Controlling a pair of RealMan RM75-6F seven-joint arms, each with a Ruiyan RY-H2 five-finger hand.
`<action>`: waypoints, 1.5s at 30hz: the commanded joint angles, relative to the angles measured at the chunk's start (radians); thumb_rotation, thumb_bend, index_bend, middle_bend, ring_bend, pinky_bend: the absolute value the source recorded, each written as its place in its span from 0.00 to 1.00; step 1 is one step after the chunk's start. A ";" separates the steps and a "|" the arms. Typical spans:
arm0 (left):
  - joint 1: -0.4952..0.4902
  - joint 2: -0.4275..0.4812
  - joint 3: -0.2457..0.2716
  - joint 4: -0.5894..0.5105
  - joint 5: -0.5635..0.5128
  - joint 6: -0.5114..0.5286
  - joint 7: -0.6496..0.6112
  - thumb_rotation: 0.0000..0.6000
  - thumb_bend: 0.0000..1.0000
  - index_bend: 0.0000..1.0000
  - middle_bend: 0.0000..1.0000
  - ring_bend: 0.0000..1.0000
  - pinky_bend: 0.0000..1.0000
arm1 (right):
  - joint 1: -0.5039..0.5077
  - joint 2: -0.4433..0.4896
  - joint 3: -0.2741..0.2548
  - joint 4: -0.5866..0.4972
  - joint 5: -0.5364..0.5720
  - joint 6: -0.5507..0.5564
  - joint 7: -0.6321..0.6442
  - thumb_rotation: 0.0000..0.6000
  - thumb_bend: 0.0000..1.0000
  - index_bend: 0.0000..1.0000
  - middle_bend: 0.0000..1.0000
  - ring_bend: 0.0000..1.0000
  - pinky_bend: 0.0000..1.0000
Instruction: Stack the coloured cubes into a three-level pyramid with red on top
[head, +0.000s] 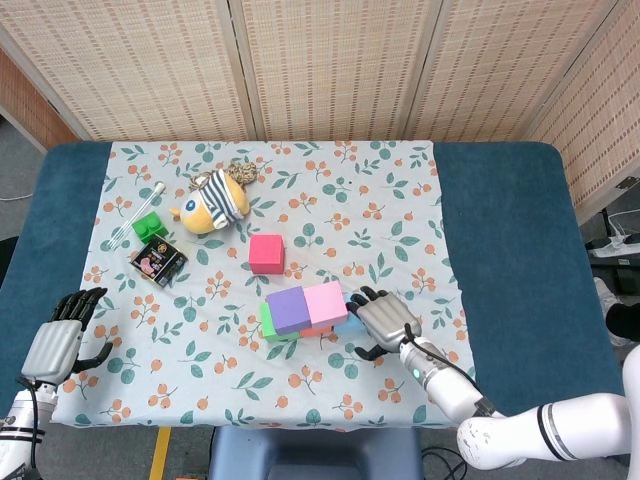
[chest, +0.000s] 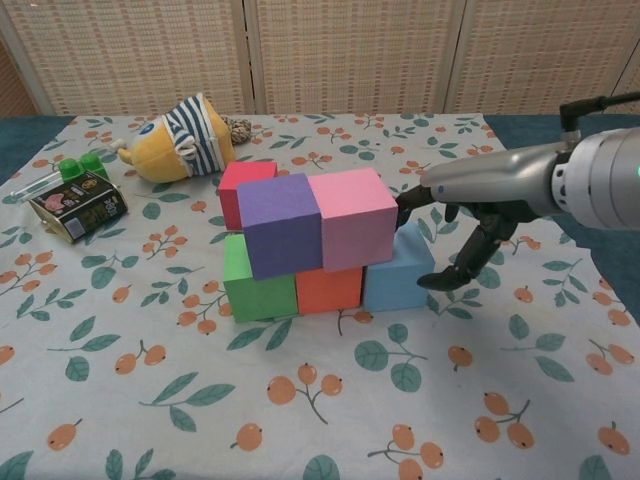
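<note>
Tablecloth (head: 300, 180) with leaf-and-berry print covers blue table (head: 500, 220).

My head camera looks steeply down from high up, taking in the whole table (head: 500, 230) and the screen (head: 330, 65) behind it. My chest camera sits low and close, facing across the tablecloth (chest: 300, 400). Both share the cube stack (head: 305, 310), my right hand (chest: 455, 225) and the plush toy (chest: 185, 140).
</note>
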 joint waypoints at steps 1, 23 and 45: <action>0.000 0.001 0.000 0.000 0.000 0.001 -0.001 1.00 0.35 0.00 0.05 0.04 0.08 | 0.002 0.002 -0.001 -0.002 0.001 0.002 0.003 0.70 0.26 0.19 0.10 0.00 0.19; 0.005 0.003 -0.001 0.005 0.020 0.022 -0.022 1.00 0.35 0.00 0.05 0.04 0.08 | -0.043 0.110 -0.055 -0.066 -0.121 0.026 0.061 0.70 0.27 0.16 0.10 0.00 0.18; -0.222 0.052 -0.114 -0.120 0.058 -0.138 -0.014 1.00 0.38 0.00 0.05 0.04 0.10 | -0.771 0.051 -0.251 0.445 -1.114 0.636 0.628 0.73 0.26 0.08 0.10 0.00 0.13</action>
